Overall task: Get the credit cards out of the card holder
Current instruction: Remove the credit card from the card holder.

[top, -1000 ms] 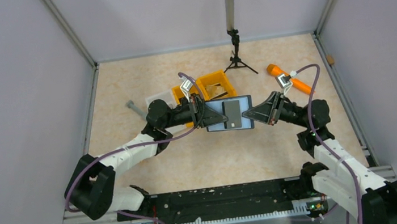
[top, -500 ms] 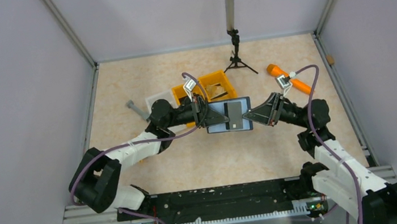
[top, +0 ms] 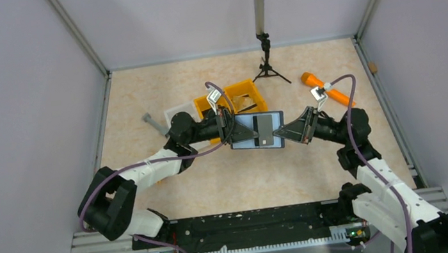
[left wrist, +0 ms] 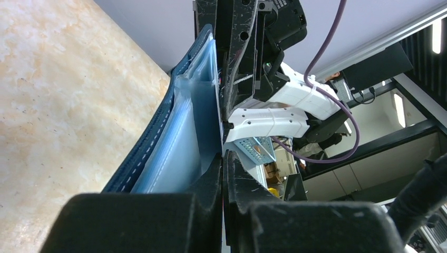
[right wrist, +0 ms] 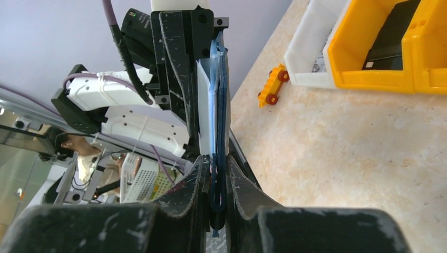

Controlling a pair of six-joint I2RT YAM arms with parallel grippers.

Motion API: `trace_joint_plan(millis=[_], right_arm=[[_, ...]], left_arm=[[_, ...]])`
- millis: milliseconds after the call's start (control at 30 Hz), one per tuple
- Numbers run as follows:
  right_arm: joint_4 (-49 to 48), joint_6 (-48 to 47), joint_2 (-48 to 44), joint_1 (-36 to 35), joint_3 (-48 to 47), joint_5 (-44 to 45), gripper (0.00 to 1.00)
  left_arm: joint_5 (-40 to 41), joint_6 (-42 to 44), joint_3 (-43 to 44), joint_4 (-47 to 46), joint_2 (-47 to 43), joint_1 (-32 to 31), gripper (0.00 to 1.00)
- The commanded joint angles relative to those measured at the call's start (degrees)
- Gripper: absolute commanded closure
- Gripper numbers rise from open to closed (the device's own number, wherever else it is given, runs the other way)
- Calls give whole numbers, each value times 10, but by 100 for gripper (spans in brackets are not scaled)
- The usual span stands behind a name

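Note:
The card holder (top: 248,127) hangs open in mid-air over the table's middle, its pale blue inner face turned up. A dark grey credit card (top: 263,128) sits in a pocket on its right half. My left gripper (top: 233,133) is shut at the holder's middle, by the card's left edge; in the left wrist view the fingers (left wrist: 213,182) press together on the pale inner flap (left wrist: 182,142). My right gripper (top: 279,133) is shut on the right edge. From the right wrist, the navy fold (right wrist: 218,110) runs down between the fingertips (right wrist: 196,176) of that gripper (right wrist: 215,171).
Behind the holder stand a yellow two-compartment bin (top: 248,89) and a white tray (top: 179,111). A black block (right wrist: 392,31) lies in the bin. An orange tool (top: 317,80), a small tripod with a grey tube (top: 265,44), a grey bolt (top: 153,123) and a toy car (right wrist: 272,86) lie around.
The left arm swung its elbow inward and the holder shifted slightly left and tilted. The right gripper followed, staying on the right edge.

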State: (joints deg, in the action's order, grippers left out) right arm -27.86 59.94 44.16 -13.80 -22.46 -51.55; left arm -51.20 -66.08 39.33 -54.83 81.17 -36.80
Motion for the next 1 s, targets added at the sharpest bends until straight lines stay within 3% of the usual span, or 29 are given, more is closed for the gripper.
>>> trace_joint_plan(millis=[0,300,467,700,967], right_arm=[[55,-51,-21,5,-39,25,98],[137,-85,-53,10,-50,60,100],[129,-80,-61,14,-48,53,100],[119,-70,-73,21,-46,52,100],[134,-82,-59,28,-44,62,100]], left_arm=[[-4,25,26,-1,-6,-2,100],[12,92,19,111,-52,7,100],[10,92,3,109,-61,16,100],[-13,43,-45,16,-58,46,100],[-9,109,-58,119,-101,75,100]])
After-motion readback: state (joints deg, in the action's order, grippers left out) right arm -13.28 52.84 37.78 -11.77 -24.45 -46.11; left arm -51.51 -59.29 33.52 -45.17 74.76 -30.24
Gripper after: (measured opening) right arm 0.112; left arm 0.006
